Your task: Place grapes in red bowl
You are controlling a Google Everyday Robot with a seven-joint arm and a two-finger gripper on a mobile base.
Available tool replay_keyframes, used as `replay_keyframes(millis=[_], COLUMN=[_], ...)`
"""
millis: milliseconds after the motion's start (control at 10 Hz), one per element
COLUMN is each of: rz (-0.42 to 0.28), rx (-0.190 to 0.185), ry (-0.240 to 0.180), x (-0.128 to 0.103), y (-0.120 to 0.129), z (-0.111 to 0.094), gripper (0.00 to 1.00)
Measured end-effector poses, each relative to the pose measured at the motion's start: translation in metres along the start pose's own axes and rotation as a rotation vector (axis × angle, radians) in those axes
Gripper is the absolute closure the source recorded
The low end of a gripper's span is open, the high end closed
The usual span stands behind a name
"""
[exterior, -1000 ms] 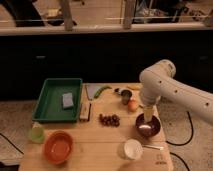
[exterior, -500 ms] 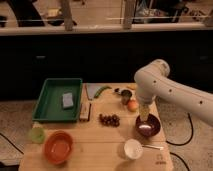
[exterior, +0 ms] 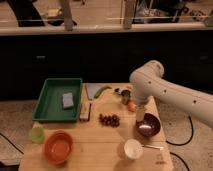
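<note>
My claw [exterior: 141, 115] hangs at the right side of the table [exterior: 95, 145], pointing down, just over the back rim of the maroon bowl [exterior: 156, 125]. Its fingers are spread and they hold nothing. My white arm [exterior: 165, 90] comes in from the right, bends high over the back of the table, and goes down to the claw.

Just beside the claw, to its left and a little behind, lies a single orange fruit [exterior: 131, 105]. Behind this fruit stands a small dark thing; I cannot tell what it is.

The grapes [exterior: 109, 119] lie on the bare table near the middle, left of the claw and apart from it. They are not in any bowl. Left of the grapes lies a small brown block [exterior: 86, 112], next to the green tray [exterior: 42, 102]. In the tray lies a grey sponge [exterior: 68, 99]. Behind the grapes, at the back edge, lies a long green thing [exterior: 103, 90].

In front of the maroon bowl stands a white cup [exterior: 132, 148].

The red bowl [exterior: 58, 147] stands at the front left corner, well apart from the grapes and from my claw. A pale green cup [exterior: 36, 134] stands just beside it, to its left.
</note>
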Motion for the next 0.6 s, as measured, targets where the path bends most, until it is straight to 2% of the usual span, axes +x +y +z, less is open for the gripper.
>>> replay_keyframes(millis=[600], rz=[-0.029], rx=[-0.004], ry=[-0.03], x=[-0.024], y=[-0.005], z=[0.016], gripper=[0.2])
